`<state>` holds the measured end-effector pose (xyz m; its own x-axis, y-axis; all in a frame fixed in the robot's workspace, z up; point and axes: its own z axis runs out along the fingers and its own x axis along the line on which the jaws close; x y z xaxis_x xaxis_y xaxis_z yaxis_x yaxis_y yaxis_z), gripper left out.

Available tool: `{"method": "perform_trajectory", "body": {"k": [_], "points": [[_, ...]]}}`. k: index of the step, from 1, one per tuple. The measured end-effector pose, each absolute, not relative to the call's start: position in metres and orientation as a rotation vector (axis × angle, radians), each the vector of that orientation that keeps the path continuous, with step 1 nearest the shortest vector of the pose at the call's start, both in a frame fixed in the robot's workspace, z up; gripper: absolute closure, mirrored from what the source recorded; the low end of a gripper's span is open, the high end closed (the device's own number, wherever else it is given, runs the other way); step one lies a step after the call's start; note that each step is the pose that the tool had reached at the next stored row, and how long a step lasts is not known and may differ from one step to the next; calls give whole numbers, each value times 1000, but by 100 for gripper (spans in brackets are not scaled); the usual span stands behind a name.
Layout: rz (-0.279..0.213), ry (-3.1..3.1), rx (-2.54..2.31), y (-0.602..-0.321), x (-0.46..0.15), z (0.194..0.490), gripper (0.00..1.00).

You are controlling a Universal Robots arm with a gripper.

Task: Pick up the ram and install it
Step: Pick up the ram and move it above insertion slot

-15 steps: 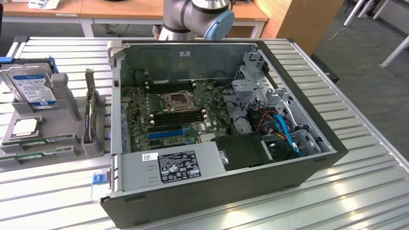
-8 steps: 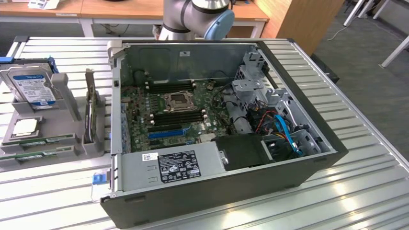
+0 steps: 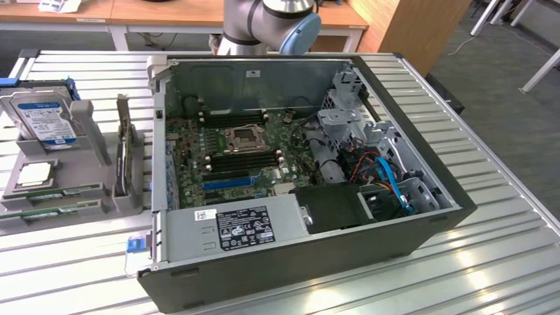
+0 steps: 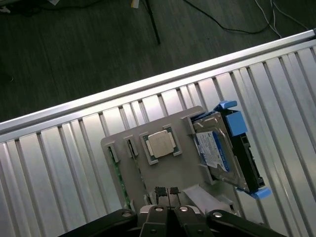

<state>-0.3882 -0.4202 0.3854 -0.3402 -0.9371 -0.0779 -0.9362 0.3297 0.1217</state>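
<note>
Two ram sticks, thin green boards with white labels, lie in the grey holder [image 3: 101, 203] on the exterior view's left: one ram stick [image 3: 63, 193] and a second [image 3: 48, 213] just nearer the camera. In the wrist view a green edge of the ram [image 4: 120, 180] shows along the holder's [image 4: 173, 168] side. My gripper [image 4: 167, 191] hangs well above the holder, shut, with nothing between its fingers. The arm's base [image 3: 262, 26] stands behind the open computer case [image 3: 306, 262].
The holder also carries a CPU [image 4: 160, 144], a hard drive [image 4: 217, 150] in a blue bracket, and an upright expansion card [image 3: 124, 151]. Inside the case lie the motherboard [image 3: 236, 154] with its memory slots, a power supply [image 3: 236, 226] and cables. The slatted table's edge [image 4: 148, 86] runs close by.
</note>
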Motion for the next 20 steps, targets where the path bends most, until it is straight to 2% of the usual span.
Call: {"method": "perform_trajectory", "body": {"k": [15, 20], "points": [[-223, -2424, 1963, -420, -388, 385, 90], [-188, -2442, 1990, -420, -388, 385, 90]]}}
